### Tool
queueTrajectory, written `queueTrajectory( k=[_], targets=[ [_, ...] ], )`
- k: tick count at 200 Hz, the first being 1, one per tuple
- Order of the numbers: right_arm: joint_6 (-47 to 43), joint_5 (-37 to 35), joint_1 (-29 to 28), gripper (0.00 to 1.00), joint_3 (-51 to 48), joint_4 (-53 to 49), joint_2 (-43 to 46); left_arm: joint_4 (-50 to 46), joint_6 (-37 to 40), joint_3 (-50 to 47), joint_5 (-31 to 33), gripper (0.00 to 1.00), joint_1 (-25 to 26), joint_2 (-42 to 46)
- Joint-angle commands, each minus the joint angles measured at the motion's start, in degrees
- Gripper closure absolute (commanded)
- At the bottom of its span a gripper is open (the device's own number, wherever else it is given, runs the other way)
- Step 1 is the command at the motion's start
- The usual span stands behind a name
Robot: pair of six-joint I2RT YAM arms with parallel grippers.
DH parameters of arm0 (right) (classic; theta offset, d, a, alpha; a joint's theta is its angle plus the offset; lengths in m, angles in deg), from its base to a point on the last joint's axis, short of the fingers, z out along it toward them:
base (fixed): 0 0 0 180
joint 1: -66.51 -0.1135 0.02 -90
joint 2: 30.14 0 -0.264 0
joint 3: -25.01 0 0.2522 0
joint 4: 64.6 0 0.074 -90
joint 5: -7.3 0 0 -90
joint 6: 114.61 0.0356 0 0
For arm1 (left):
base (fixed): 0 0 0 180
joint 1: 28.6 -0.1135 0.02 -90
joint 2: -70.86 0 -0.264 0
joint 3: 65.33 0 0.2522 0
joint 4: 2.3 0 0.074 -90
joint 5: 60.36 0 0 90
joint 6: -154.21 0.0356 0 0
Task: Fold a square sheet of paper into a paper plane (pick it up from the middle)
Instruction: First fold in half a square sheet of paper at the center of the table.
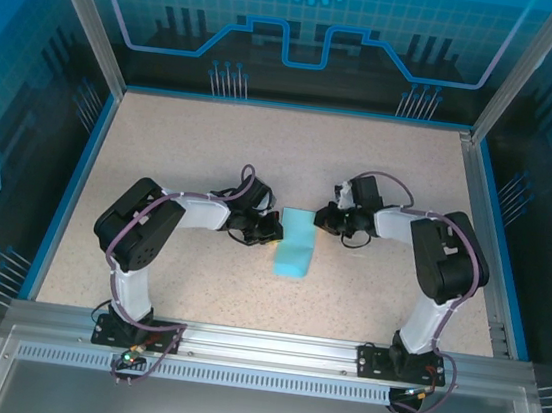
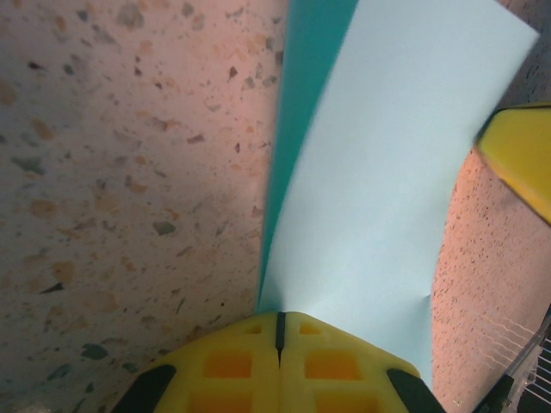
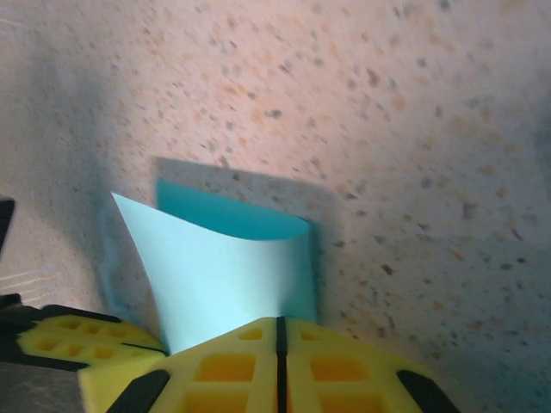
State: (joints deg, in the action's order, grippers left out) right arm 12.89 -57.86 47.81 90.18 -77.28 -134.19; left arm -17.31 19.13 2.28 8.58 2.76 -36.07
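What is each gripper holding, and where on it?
Both the left gripper and right gripper pinch the thin light cyan-blue paper sheet at opposite edges.

A robot lab cell; speckled table (image 1: 197,277) boxed by aluminium rails (image 1: 269,345) and blue circuit-print panels (image 1: 309,19).

- In the left wrist view we lose the near edge of the square sheet of paper (image 2: 379,189) between the pressed fingers of the left hand (image 2: 280,331); the top border crops its far end.
- The right hand (image 3: 277,335) covers its lower edge in the right wrist view.
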Motion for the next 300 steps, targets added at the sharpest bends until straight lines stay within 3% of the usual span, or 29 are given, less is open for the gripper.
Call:
queueTrajectory(
  k=[1, 39, 74, 155, 186, 231, 300],
  targets=[
    [0.6, -1.1, -3.5, 0.91, 2.8, -0.4, 1.6, -10.3, -0.8, -2.9, 8.3, 1.00, 0.3, -4.5],
    [2.1, 2.1, -5.0, 0.91, 5.1, 1.3, -4.8, -10.2, -0.8, -3.0, 8.3, 1.00, 0.3, -4.6],
    [2.7, 2.2, -2.5, 0.91, 5.6, 2.3, -7.2, -10.1, -1.0, -3.3, 8.2, 1.00, 0.2, -4.6],
    [4.0, -4.9, 4.5, 0.91, 5.8, 1.3, -5.8, -9.9, -1.0, -3.7, 8.2, 1.00, 0.3, -4.7],
    [4.1, -3.4, 3.5, 0.90, 3.5, 0.4, 1.7, -9.8, -1.0, -3.6, 8.1, 1.00, 0.3, -4.6],
    [6.2, 4.5, -0.8, 0.90, -6.0, -2.4, 10.4, -9.0, -1.3, -3.7, 8.2, 1.00, 0.2, -4.6],
    [10.2, 9.0, -5.6, 0.90, -12.9, 2.4, 8.3, -8.9, -1.0, -3.5, 8.1, 1.00, 0.3, -4.8]
  ],
)
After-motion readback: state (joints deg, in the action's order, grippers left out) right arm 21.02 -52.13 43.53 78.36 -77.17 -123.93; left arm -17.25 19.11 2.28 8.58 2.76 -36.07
